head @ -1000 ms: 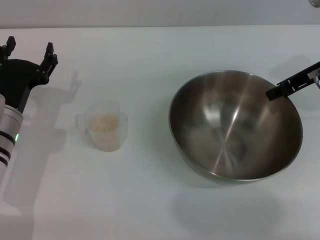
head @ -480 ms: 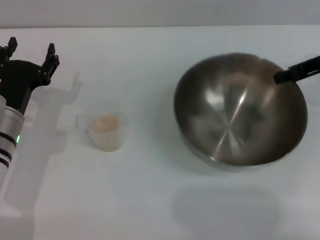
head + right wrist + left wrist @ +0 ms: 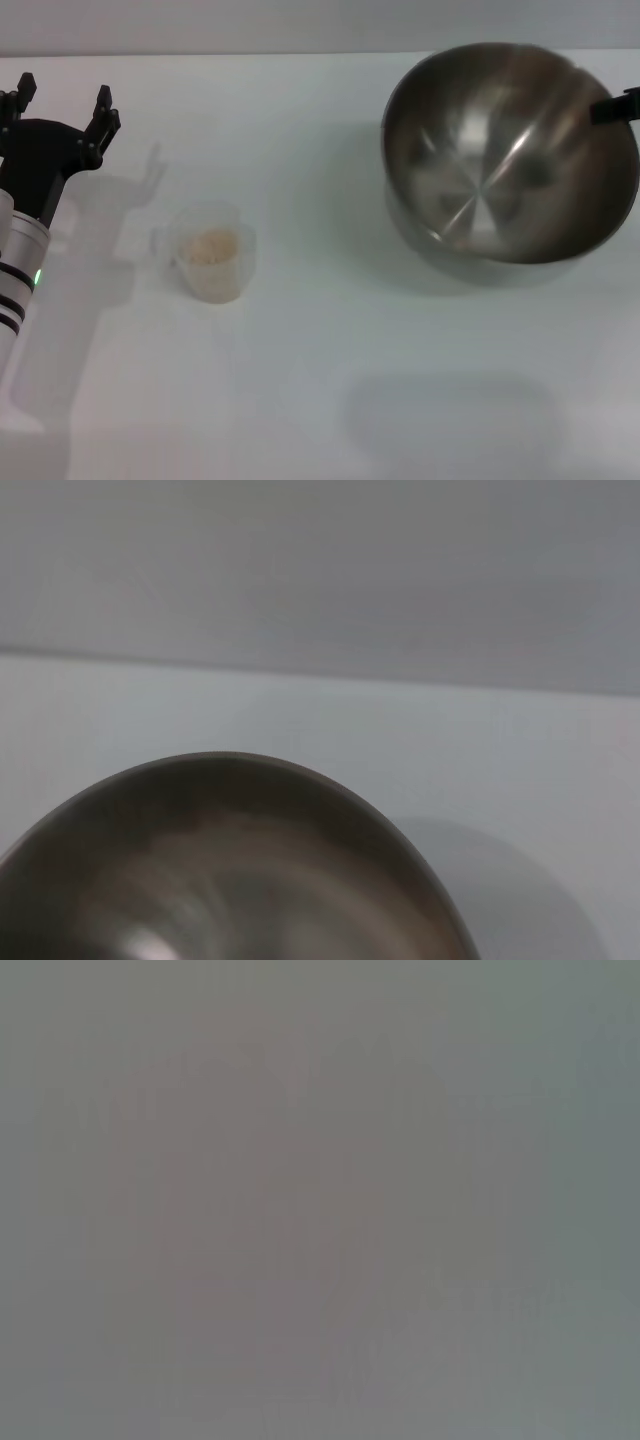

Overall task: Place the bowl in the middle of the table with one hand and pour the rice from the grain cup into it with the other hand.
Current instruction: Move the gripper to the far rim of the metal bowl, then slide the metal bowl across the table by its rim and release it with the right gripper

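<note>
The steel bowl (image 3: 500,160) hangs tilted above the back right of the white table (image 3: 300,400), casting a shadow on it. My right gripper (image 3: 612,108) is shut on the bowl's right rim, and only a black finger shows at the head view's edge. The right wrist view shows the bowl (image 3: 230,870) from close up. The clear grain cup (image 3: 212,252) stands left of centre with rice (image 3: 210,245) in it. My left gripper (image 3: 62,95) is open, behind and to the left of the cup, not touching it. The left wrist view is plain grey.
The table's far edge (image 3: 300,52) runs along the back, just behind the bowl and the left gripper. Between the cup and the bowl lies bare white tabletop.
The right gripper has lifted the bowl and carried it back and to the right, tilting it more. The left arm and the cup have not moved.
</note>
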`<state>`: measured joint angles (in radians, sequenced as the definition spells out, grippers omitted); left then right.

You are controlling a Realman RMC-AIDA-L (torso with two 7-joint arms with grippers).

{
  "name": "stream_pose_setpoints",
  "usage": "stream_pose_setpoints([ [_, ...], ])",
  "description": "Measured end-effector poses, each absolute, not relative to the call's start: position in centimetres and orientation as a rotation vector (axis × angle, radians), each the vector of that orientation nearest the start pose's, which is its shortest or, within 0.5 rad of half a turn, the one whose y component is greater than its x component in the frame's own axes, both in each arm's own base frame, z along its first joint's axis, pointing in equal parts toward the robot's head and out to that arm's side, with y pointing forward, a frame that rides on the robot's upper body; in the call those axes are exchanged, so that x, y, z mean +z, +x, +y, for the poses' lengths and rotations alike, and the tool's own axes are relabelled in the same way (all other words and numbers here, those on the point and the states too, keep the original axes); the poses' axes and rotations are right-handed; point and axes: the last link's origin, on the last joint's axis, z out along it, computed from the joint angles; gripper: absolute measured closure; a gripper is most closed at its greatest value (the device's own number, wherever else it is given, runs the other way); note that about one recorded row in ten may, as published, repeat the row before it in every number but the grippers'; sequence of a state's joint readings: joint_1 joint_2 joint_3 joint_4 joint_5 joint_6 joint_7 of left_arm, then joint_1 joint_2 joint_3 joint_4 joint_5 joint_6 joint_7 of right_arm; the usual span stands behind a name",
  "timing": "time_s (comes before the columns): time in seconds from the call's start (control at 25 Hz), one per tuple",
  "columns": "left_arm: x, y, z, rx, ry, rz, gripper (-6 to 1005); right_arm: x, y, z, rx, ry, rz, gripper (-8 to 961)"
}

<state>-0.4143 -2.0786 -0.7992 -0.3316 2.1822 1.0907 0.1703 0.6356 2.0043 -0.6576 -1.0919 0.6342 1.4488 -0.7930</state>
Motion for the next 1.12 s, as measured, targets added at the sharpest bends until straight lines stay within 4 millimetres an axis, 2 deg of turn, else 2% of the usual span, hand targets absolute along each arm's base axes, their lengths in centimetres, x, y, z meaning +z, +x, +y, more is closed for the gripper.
stream_pose_setpoints([
  [0.2, -3.1, -30.2, 34.0, -0.579, -1.618, -0.394, 172, 10.2, 27.1, 40.3, 0.185, -2.147, 1.308, 884],
  [0.36, -3.0, -30.0, 34.2, -0.583, -1.619, -0.389, 173, 8.3, 26.0, 41.9, 0.247, -2.182, 1.304, 877],
  [0.52, -3.0, -29.9, 34.3, -0.583, -1.621, -0.384, 173, 7.3, 25.4, 42.7, 0.254, -2.204, 1.297, 869],
  [0.76, -3.0, -29.8, 34.4, -0.585, -1.618, -0.383, 174, 4.6, 23.8, 44.1, 0.175, -2.263, 1.220, 857],
  [0.96, -2.9, -29.8, 34.6, -0.582, -1.616, -0.384, 174, 3.3, 22.6, 44.5, 0.126, -2.312, 1.159, 847],
  [1.12, -2.8, -29.8, 34.6, -0.583, -1.617, -0.383, 175, 3.1, 22.2, 44.6, 0.124, -2.320, 1.153, 839],
])
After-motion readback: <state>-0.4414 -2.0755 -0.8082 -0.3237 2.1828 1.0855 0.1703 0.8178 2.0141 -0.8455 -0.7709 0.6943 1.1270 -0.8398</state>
